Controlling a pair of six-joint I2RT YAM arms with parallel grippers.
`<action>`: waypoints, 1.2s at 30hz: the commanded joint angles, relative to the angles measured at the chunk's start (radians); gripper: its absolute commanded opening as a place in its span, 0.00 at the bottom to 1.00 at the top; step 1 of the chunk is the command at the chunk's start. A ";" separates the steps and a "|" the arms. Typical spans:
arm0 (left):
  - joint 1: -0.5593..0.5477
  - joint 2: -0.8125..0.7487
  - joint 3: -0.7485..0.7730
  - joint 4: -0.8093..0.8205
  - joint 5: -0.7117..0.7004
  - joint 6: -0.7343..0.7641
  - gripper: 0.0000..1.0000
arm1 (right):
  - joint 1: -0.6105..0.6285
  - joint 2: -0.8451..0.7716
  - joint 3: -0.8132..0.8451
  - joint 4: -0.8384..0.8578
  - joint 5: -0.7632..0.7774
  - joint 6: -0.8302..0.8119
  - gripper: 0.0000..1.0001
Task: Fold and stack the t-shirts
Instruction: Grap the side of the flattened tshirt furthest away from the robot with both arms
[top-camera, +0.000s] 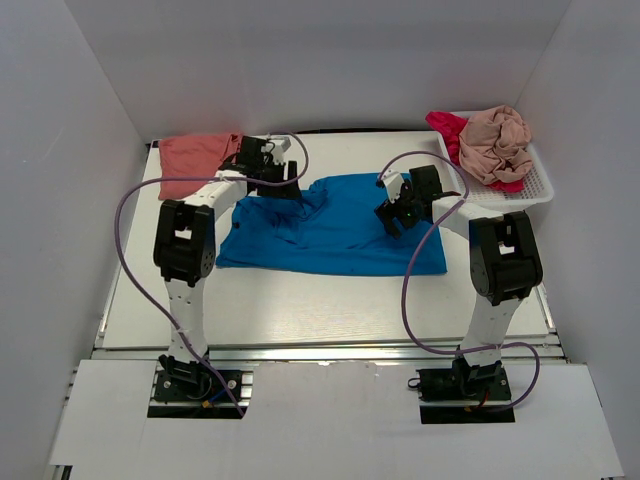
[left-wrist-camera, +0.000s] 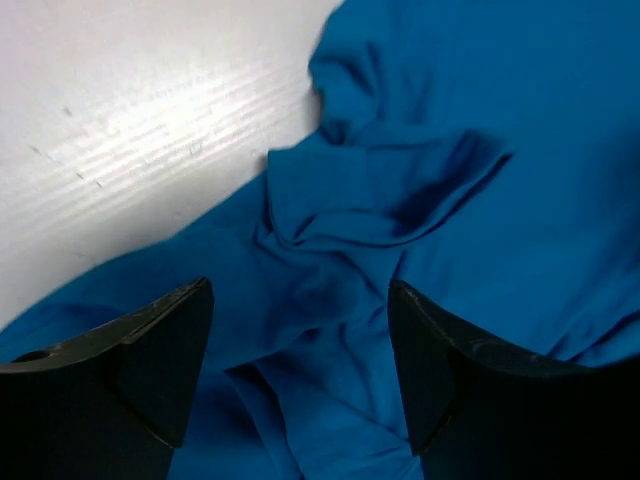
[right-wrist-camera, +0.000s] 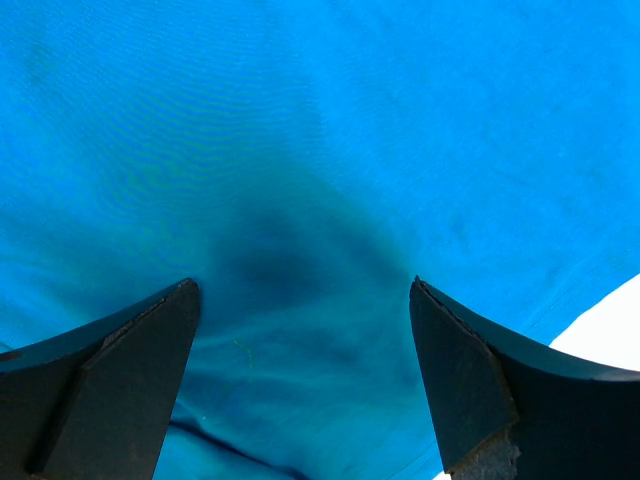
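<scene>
White bench (top-camera: 300, 310), white walls (top-camera: 340, 60). Upper right, basket (top-camera: 540, 190) holds beige-pink shirt (top-camera: 497, 142), magenta shirt (top-camera: 447, 128). Left end effector (left-wrist-camera: 300, 330), right end effector (right-wrist-camera: 305, 330): fingers apart.

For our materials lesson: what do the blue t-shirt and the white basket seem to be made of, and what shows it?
Blue t-shirt: soft matte knit fabric, probably cotton; it lies in limp creases and folds. White basket: looks like rigid moulded plastic, smooth; straight rim, rows of small slots.

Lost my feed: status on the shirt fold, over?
Left gripper open, right gripper open, both over blue t-shirt. Shirt spread out, bunched at left gripper. Nothing in the way.
</scene>
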 joint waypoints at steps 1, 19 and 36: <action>-0.003 0.009 0.009 0.020 0.030 -0.008 0.80 | 0.005 -0.034 0.004 0.015 -0.019 -0.007 0.89; -0.010 0.107 0.077 0.060 0.078 -0.025 0.69 | 0.009 -0.013 0.017 0.008 -0.012 -0.007 0.89; -0.033 0.141 0.087 0.063 0.073 -0.019 0.47 | 0.011 -0.010 0.013 0.012 -0.010 -0.010 0.89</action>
